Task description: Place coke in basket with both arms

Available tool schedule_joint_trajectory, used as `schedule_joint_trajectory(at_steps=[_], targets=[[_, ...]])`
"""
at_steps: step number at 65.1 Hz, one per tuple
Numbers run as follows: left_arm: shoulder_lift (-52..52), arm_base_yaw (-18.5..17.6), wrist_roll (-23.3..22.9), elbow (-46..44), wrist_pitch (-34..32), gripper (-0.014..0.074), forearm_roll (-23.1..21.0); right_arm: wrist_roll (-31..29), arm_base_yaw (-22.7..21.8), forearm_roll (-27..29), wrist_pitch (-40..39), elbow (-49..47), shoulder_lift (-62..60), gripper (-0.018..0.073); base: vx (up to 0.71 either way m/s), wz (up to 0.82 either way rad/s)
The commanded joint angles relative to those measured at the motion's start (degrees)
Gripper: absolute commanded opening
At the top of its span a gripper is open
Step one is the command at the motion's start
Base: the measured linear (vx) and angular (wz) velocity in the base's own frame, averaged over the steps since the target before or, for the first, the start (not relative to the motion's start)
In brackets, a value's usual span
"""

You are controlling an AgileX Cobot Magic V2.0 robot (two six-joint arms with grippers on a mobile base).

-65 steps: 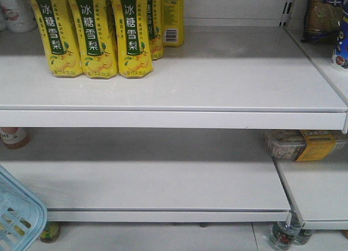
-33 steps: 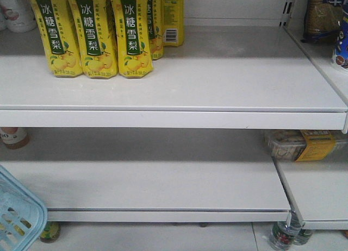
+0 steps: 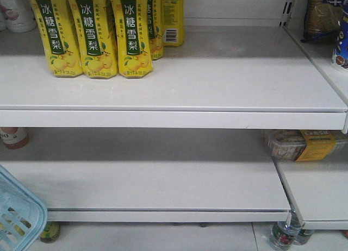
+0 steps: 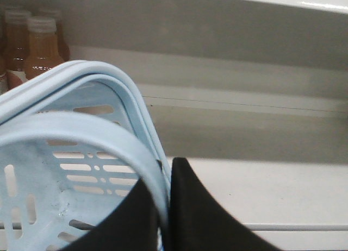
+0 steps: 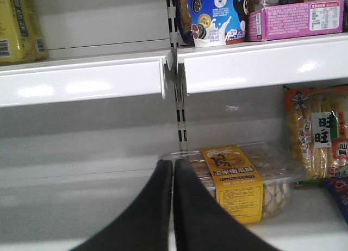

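The light blue basket [image 3: 16, 215] shows as a corner at the lower left of the front view, in front of the lower shelf. In the left wrist view my left gripper [image 4: 166, 167] is shut on the basket's [image 4: 81, 153] rim and handle, with the basket hanging to the left of the jaws. My right gripper [image 5: 173, 167] is shut and empty, held in front of the lower shelf near a clear pack of biscuits [image 5: 239, 177]. The coke is not in view in any frame. Neither gripper shows in the front view.
Yellow pear-drink bottles [image 3: 92, 31] stand at the upper shelf's left. The biscuit pack [image 3: 302, 144] lies on the lower right shelf. Orange-juice bottles [image 4: 32, 47] stand behind the basket. Small bottles [image 3: 283, 234] stand under the bottom shelf. Snack packs [image 5: 321, 131] fill the right.
The basket corner has not moved in the front view. Nothing else has moved.
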Motion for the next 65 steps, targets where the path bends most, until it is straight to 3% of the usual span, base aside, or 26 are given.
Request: schedule_joint_trajectory(at_steps=[1,65], targets=[[-1.2,0.1,2.3,-2.1,-7.8,-0.0006,2.3,-0.2,-0.2,-0.7,-4.2,0.5,-0.7,-0.0005,0.00,0.00],[-1.2,0.1,2.3,-2.1,-7.8,-0.0006,2.3,-0.2,-0.2,-0.7,-4.2,0.5,-0.7,-0.0005,0.00,0.00]])
